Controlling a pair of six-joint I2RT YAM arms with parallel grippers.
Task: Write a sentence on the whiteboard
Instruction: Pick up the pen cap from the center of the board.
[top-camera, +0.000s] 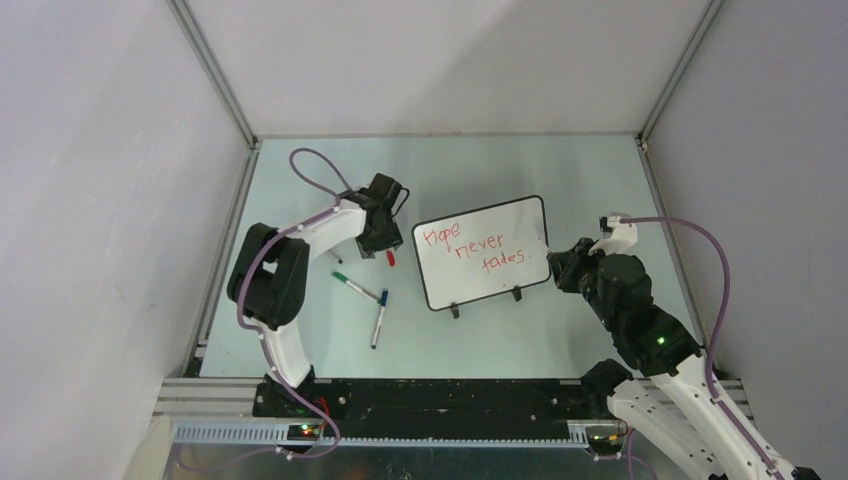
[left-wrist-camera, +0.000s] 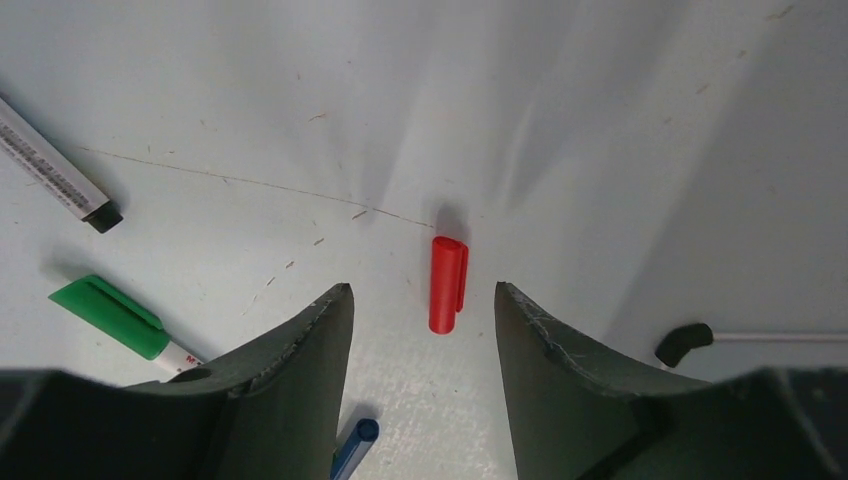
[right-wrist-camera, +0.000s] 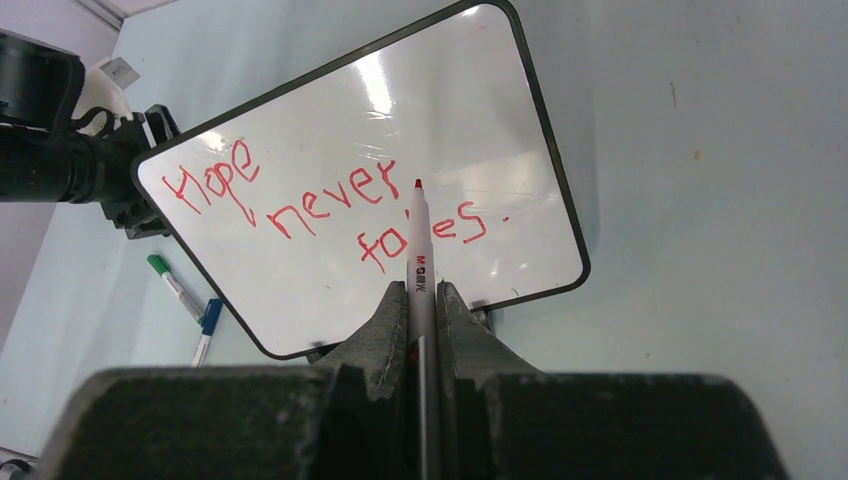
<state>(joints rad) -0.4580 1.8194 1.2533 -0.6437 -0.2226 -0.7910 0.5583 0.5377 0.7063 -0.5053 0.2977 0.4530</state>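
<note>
The whiteboard (top-camera: 500, 225) stands on its two black feet mid-table, tilted back. On it is the sentence (top-camera: 470, 248), "Hope never fades." in red stepped lines, also readable in the right wrist view (right-wrist-camera: 330, 205) across the whiteboard (right-wrist-camera: 440, 110). My right gripper (top-camera: 560, 268) is at the board's right edge, shut on a red marker (right-wrist-camera: 419, 260) whose tip hovers by "fades"; its jaws (right-wrist-camera: 422, 288) pinch the barrel. My left gripper (top-camera: 378, 240) hangs left of the board, open (left-wrist-camera: 423, 290), with a red cap (left-wrist-camera: 447, 285) lying on the table just ahead between its fingertips.
A green-capped marker (top-camera: 355, 287) and a blue-capped marker (top-camera: 379, 318) lie in front of the left gripper. A third marker with a black end (left-wrist-camera: 60, 170) lies further left. One black board foot (left-wrist-camera: 685, 343) shows at the right. Enclosure walls ring the table.
</note>
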